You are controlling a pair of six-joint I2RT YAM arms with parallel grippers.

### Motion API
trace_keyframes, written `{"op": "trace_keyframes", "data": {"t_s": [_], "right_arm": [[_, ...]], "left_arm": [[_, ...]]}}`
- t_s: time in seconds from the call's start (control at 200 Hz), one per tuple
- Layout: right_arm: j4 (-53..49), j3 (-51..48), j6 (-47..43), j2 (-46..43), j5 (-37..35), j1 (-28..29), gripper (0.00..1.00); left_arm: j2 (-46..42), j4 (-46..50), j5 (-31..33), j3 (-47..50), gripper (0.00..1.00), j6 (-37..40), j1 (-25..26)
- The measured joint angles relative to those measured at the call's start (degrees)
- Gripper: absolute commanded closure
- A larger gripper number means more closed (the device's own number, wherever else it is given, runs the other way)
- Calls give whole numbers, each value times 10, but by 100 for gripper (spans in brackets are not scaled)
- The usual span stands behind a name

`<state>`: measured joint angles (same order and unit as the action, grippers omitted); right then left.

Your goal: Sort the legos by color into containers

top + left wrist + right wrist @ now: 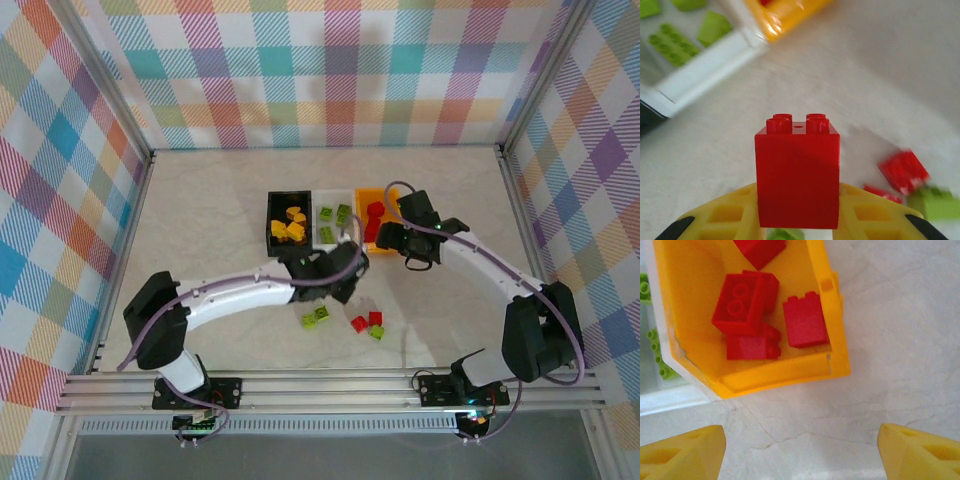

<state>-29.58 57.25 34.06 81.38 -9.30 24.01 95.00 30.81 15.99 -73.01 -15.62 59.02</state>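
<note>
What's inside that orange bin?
Red bricks, at least four, lie in the orange bin. Its far end runs off the wrist picture, so more may be hidden.

Glossy plastic lego (797, 175), matt table (890, 75)

Red brick (797, 175), yellow tool fingers (865, 210), orange bin (835, 340) (red bricks (805, 322) inside), multicoloured plaid walls (300, 70).

Three containers (335, 192) stand side by side behind loose legos (321, 314) on the table (220, 200).
</note>
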Motion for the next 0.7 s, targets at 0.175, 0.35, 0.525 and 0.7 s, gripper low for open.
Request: {"op": "trace_keyframes", "data": {"t_s": [0.175, 0.35, 0.525, 0.7], "right_arm": [[0, -32, 13, -33, 9, 0, 20], [-1, -64, 22, -71, 14, 0, 20], [-4, -92, 26, -116, 24, 0, 20], [0, -121, 25, -146, 56, 0, 20]], "left_arm": [[104, -13, -36, -144, 71, -20, -81], [226, -5, -56, -309, 70, -29, -107], [332, 33, -76, -454, 66, -43, -122], [414, 78, -93, -584, 45, -59, -136]]}}
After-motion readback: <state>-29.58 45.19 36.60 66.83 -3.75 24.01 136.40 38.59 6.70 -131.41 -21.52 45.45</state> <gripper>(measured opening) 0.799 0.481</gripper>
